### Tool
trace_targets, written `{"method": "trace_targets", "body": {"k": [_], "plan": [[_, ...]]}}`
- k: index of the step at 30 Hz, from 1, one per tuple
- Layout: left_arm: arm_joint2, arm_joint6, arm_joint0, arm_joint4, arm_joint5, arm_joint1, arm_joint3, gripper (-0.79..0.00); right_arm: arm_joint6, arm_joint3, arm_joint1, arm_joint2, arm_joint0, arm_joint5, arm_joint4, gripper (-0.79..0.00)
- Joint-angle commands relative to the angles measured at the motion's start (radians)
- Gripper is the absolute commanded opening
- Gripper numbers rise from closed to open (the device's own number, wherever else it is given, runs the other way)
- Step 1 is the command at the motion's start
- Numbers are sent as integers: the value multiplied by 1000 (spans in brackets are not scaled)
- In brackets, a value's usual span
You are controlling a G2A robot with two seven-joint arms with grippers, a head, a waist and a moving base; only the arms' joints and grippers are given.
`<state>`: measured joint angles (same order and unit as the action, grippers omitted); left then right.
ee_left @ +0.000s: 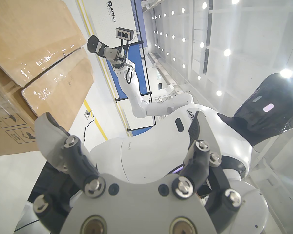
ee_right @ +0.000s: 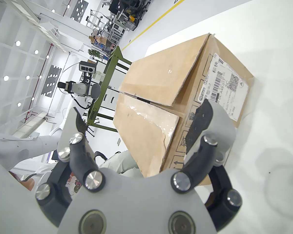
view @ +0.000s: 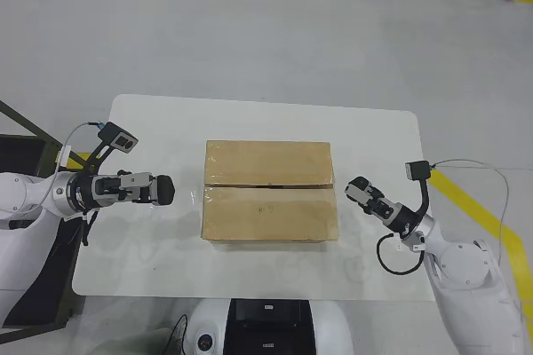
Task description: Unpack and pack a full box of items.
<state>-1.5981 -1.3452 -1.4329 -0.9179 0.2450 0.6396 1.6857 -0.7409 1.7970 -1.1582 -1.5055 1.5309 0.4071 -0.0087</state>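
Left fingers (ee_left: 51, 132) spread, right fingers (ee_right: 211, 122) spread, box (view: 268, 191) between

The left arm (view: 27, 197) and right arm (view: 457, 266) carry white shells with grey and black wrist sections. The left tool (ee_left: 122, 118) and right tool (ee_right: 139, 109) each comprise a light grey base plate (ee_left: 141, 210), black linkages (ee_left: 83, 164) fixed with silver screws (ee_left: 95, 186), and two grey fingers (ee_right: 222, 122) faced with black pads (ee_right: 196, 120). A dark camera (view: 117, 138) sits on a bracket at each wrist. A black cable (view: 382, 257) loops at the right wrist. The head (ee_left: 263, 108) is glossy black; the torso (ee_left: 146, 147) is white.
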Motion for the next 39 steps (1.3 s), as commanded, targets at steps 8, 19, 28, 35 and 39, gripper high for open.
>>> {"method": "trace_targets", "body": {"k": [8, 19, 28, 35, 39], "plan": [[0, 0, 0, 0, 0, 0, 0, 0, 0, 0, 0, 0, 0, 0, 0, -1], [0, 0, 0, 0, 0, 0, 0, 0, 0, 0, 0, 0, 0, 0, 0, -1], [0, 0, 0, 0, 0, 0, 0, -1, 0, 0, 0, 0, 0, 0, 0, -1], [0, 0, 0, 0, 0, 0, 0, 0, 34, -2, 1, 4, 3, -28, -14, 0], [0, 0, 0, 0, 0, 0, 0, 0, 2, -24, 3, 8, 6, -54, 80, 0]]}}
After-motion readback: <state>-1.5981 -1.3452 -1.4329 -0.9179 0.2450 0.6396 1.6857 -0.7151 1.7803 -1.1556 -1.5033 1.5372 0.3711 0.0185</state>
